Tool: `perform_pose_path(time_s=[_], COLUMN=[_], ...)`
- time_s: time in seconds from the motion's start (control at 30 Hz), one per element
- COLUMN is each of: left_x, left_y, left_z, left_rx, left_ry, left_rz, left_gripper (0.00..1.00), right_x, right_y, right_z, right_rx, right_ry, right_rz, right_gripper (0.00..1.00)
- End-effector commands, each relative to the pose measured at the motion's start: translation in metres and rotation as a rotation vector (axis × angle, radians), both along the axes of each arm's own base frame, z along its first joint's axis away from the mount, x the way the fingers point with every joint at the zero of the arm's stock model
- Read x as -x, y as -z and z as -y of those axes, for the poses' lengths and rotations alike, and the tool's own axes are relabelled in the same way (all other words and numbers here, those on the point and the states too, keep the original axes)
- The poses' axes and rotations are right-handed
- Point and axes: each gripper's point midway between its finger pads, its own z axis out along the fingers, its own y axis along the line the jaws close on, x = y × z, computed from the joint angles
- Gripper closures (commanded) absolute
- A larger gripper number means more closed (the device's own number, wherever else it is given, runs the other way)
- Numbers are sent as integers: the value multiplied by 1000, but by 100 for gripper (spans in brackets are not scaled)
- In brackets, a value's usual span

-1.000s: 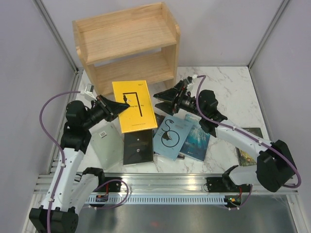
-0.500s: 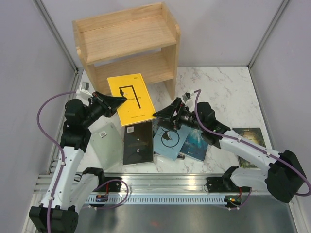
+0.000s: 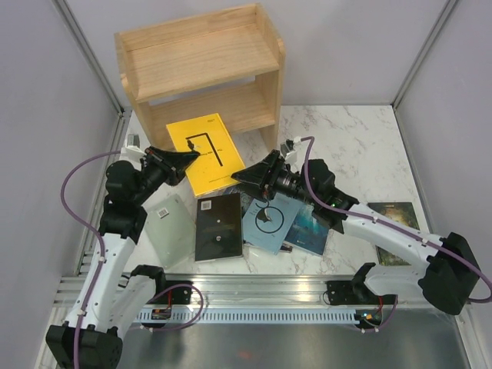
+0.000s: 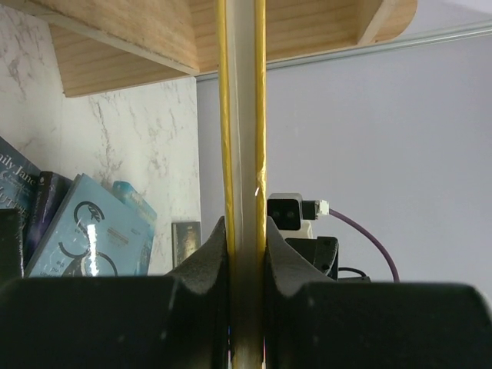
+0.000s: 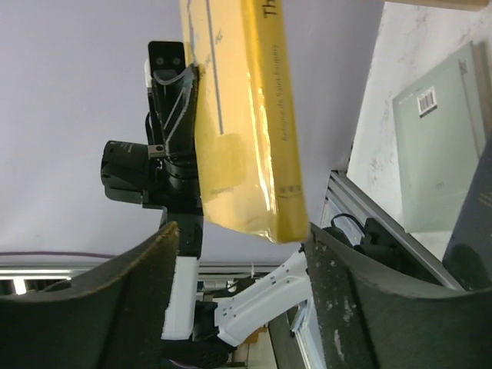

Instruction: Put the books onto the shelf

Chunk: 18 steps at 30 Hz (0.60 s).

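Marble table [image 3: 361, 138], grey walls, wood shelf [image 3: 200, 61] at back. Left claw [image 3: 191, 155] pinched tight on yellow book [image 3: 211, 150], held off table in front of shelf's lower tier. Right claw [image 3: 240, 175] spread, fingers either side of book's near corner w/ gaps, no grip. Black book [image 3: 219, 227], lt-blue swirl book [image 3: 269, 223], teal book [image 3: 311, 227], grey-green book [image 3: 169, 223] lie flat btwn arms.

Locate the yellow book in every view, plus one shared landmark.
Top external: yellow book centre-left, in front of the shelf.
Left wrist: yellow book edge-on vertical strip at centre, clamped in the left pincer.
Right wrist: yellow book upper centre, spine towards camera.
Shared landmark: marble table.
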Motion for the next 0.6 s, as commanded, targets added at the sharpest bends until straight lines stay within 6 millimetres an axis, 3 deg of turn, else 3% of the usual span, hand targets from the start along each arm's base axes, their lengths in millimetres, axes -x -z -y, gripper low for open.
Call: perform_pose_path(time_s=[0.0,0.33,0.43,0.47,0.57], left_x=[1,6,8,8,8], left_y=[-48,-46,-38,-35,-30], left_z=[2,12,10,9,9], left_rx=[81,107,107,104,73], left_ry=[-15,5,-13,-16,-15], left_rz=[149,138,121,110,101], left_gripper=[98,98,98,98,97], right_x=[-9,-20,-22,-21,-18], right_y=[-34,-56,-62,-65,-73], right_z=[-8,-25,-26,-26,-25], right_rx=[-90,-97,-107,-111,-107], right_ry=[36,65,70,64,58], right_rz=[30,64,68,73,96], right_gripper=[33,52,66,78,100])
